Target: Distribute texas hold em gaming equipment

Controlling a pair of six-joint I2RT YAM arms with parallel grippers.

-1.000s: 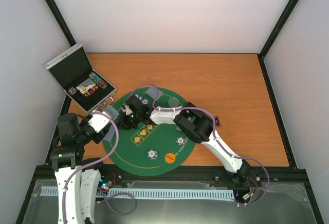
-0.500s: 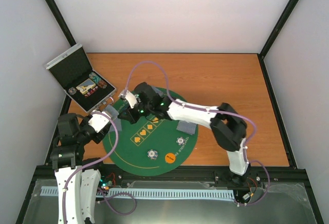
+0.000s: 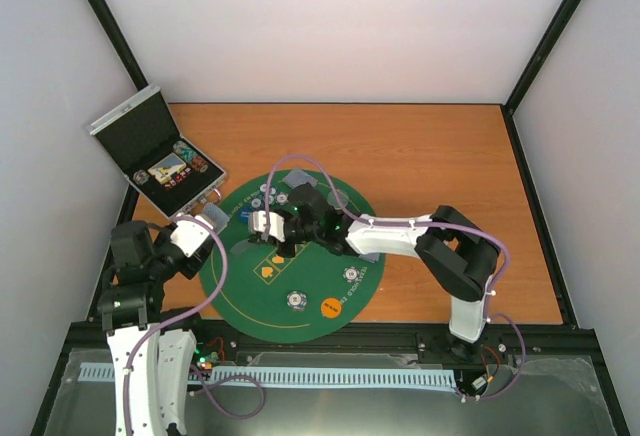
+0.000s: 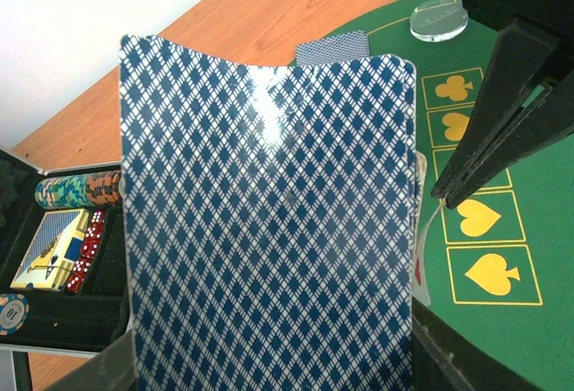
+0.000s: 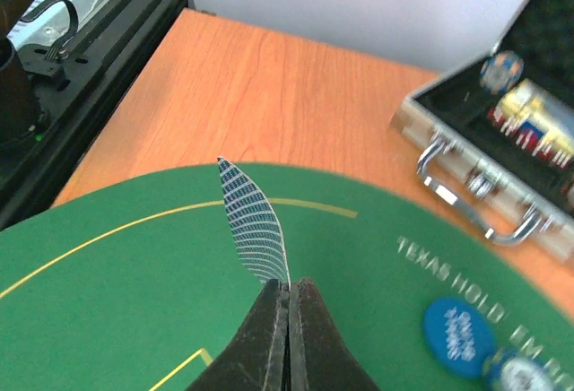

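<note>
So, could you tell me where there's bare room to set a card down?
The table is bare between mat and back wall, and along its right side. Crowded: the mat's left, around left tool with deck and right tool with card.

Top camera fixed high at the near edge, looking down on the whole table [image 3: 430,156], left wrist camera tight behind upright cards [image 4: 269,230], facing across the mat [image 4: 552,230], right wrist camera low over the mat behind a card [image 5: 254,225], facing the open case [image 5: 414,115], mat and case shared by all views

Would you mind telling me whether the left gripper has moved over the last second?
No. The left gripper stays at the green mat's left edge, holding its deck of cards in the same spot.
</note>
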